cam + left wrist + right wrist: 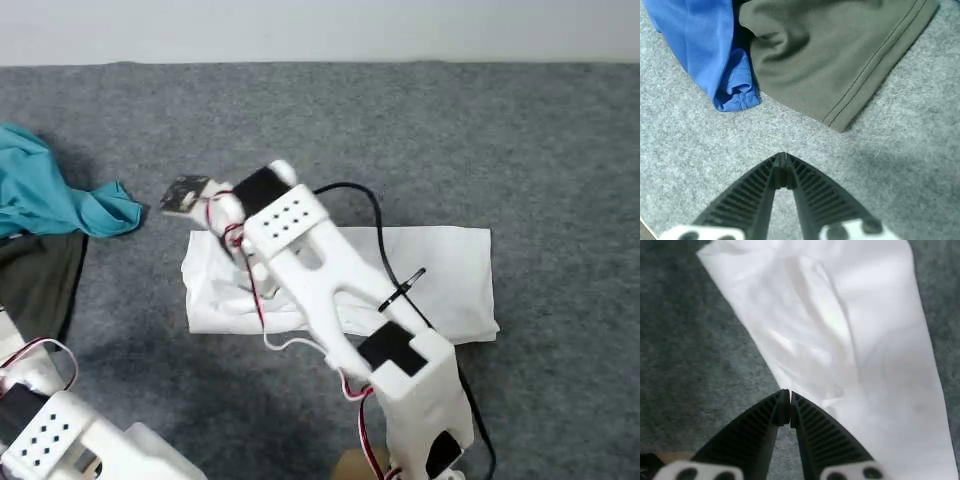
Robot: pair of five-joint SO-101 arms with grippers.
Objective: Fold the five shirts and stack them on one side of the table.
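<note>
A grey-covered desk [540,150] set against a pale wall [320,30].

In the high view the desk is spread from side to side with a mottled grey covering [150,390] of felt-like texture, and its far edge meets the plain, off-white wall in a straight line across the top. The wrist views show the same covering close up as a short, fuzzy nap. A small tan patch [350,466] shows at the near edge of the desk. The light is even and diffuse, and the shadows on the grey are faint and soft-edged.
</note>
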